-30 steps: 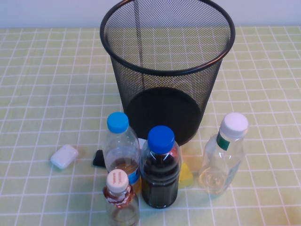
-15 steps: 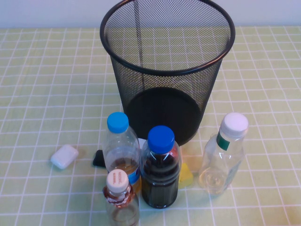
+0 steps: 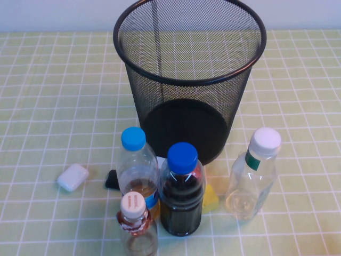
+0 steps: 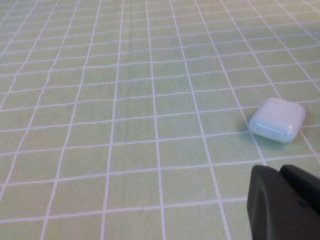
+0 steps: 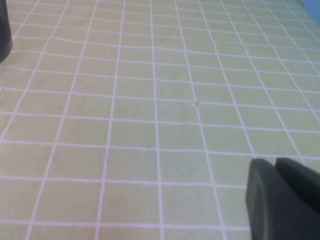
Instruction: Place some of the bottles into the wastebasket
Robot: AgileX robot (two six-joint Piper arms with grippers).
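The black wire-mesh wastebasket (image 3: 160, 106) stands upright at the middle back of the table. In front of it to the right stands the tall colourless bottle (image 3: 250, 178) with a white cap. The small beige-capped bottle (image 3: 136, 224) with a reddish label at its neck stands at the front edge of the high view. Neither arm shows in the high view. My left gripper (image 4: 280, 172) is shut and empty, low over the cloth near a white case. My right gripper (image 5: 276, 167) is shut and empty over bare cloth. A dark edge of the wastebasket (image 5: 4, 30) shows in the right wrist view.
A light-blue-capped bottle (image 3: 137, 168) and a dark cola bottle (image 3: 181, 194) stand between the two task bottles. A white earbud case (image 3: 72, 177) lies at the left, also in the left wrist view (image 4: 277, 120). A small black thing (image 3: 112, 180) and a yellow thing (image 3: 210, 198) lie behind the bottles.
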